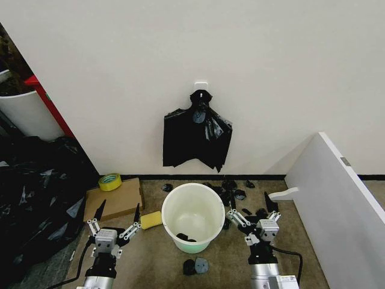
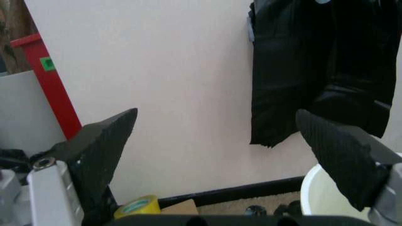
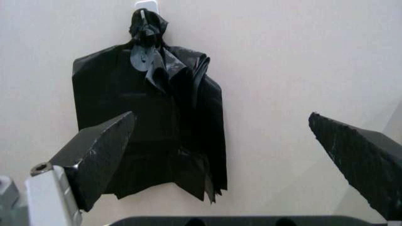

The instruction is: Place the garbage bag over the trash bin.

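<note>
We find both claws spread open and empty: left claw (image 1: 114,221) and right claw (image 1: 253,212) flank the round white plastic trash bin (image 1: 193,217). No single garbage bag is identifiable; the knotted bunch of black bags (image 1: 197,135) hangs straight ahead on the wall, about equally far from both.

Both arms end in matching hardware. The left gripper (image 1: 118,213) and right gripper (image 1: 253,208) each carry two black, wedge-shaped fingers (image 2: 103,146) with a finely ribbed inner face, mounted on silver metal links fixed by small round screws. Behind sit pale grey boxy wrist blocks above silver cylindrical forearms. A black cable (image 1: 290,255) loops beside the right wrist, possibly plugged into it.
</note>
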`<state>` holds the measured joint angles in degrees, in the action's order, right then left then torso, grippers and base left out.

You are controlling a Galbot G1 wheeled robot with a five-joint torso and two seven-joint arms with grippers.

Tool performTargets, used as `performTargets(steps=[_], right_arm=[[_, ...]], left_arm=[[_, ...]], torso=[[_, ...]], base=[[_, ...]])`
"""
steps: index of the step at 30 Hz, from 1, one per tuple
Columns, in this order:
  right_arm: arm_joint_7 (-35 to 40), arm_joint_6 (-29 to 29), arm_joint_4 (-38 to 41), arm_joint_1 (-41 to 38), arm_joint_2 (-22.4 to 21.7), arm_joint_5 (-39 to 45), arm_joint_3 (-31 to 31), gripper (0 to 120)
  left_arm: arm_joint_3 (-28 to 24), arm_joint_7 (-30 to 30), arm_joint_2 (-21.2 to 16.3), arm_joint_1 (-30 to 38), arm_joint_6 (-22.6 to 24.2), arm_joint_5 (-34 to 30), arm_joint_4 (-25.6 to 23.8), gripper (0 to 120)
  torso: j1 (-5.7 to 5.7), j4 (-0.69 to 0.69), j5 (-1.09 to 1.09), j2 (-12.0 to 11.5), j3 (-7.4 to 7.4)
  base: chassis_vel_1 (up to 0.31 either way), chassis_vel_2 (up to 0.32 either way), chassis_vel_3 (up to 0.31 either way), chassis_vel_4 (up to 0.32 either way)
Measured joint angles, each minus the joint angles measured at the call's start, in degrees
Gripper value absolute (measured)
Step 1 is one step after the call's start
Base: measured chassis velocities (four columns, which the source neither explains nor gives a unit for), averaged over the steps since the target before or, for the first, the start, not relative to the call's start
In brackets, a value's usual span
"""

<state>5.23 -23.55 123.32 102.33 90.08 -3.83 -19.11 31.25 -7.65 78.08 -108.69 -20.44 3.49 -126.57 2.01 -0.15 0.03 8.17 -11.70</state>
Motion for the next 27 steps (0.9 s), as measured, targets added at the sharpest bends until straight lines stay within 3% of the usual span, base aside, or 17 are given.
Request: performTargets(steps=[27], right_arm=[[0.17, 1.15, -0.8, -0.67, -0.28, 2.41, 0.66, 100]], left_arm=[[-0.21, 0.29, 1.26, 1.25, -0.66, 0.45, 1.34, 97]], torso=[[0.0, 0.0, 0.0, 0.0, 0.0]], base=[[0.0, 0.0, 0.0, 0.0]])
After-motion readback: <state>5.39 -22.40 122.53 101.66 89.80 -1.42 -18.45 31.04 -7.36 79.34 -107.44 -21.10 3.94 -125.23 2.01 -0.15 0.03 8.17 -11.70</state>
